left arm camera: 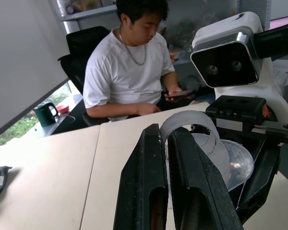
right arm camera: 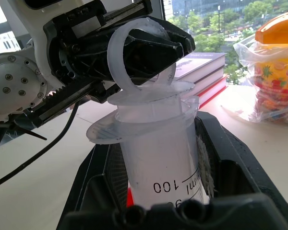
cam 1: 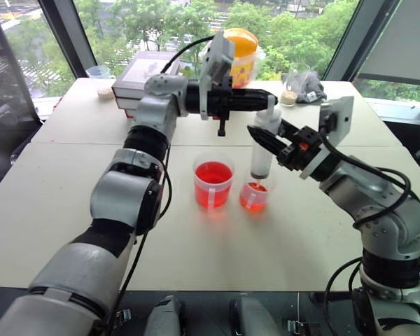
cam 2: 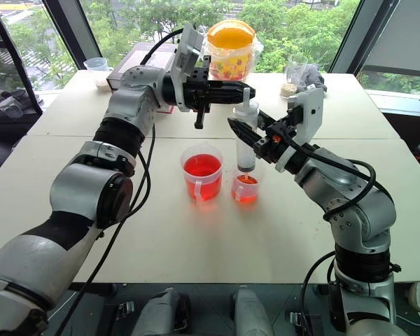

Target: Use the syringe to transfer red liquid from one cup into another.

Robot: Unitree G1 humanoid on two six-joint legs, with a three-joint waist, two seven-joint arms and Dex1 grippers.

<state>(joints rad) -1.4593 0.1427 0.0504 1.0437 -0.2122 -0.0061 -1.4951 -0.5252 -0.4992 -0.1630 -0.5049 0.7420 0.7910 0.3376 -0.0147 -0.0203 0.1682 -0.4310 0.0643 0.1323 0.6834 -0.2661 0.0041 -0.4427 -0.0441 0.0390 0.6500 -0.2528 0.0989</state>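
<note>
The right gripper [cam 2: 248, 133] clamps the syringe [cam 2: 246, 143] over the small cup [cam 2: 246, 189]; the left gripper [cam 2: 239, 89], closed on its plunger ring, seems to be emptying it; next probably a release of the ring

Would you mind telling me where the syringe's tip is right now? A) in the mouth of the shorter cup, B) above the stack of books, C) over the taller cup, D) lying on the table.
A: the syringe, held upright by the right gripper, has its tip at the mouth of the shorter cup, beside the taller cup of red liquid.
</note>
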